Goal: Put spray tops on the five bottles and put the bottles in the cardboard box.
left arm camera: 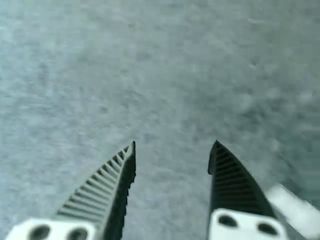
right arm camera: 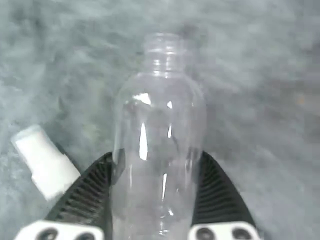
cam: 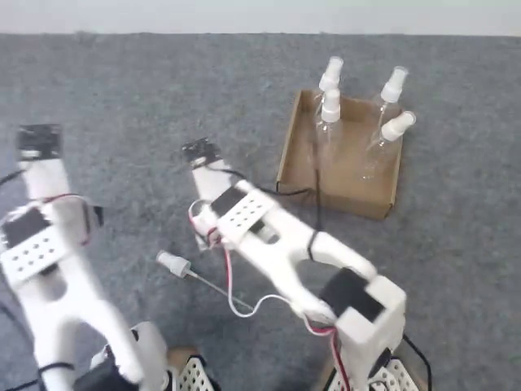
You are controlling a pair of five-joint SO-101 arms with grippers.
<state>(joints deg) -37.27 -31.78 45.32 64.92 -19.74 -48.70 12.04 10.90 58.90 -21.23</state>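
The right arm stretches forward over the middle of the grey carpet, and the right gripper is clamped around the body of a clear, uncapped bottle. A loose spray top lies on the carpet just beside it. The left arm stands near the carpet's left edge, with the left gripper spread wide over bare carpet. Four capped bottles stand in the cardboard box toward the far right corner.

Soft, even light, probably from overhead; shadows faint on the carpet; white glints streak the bottle.
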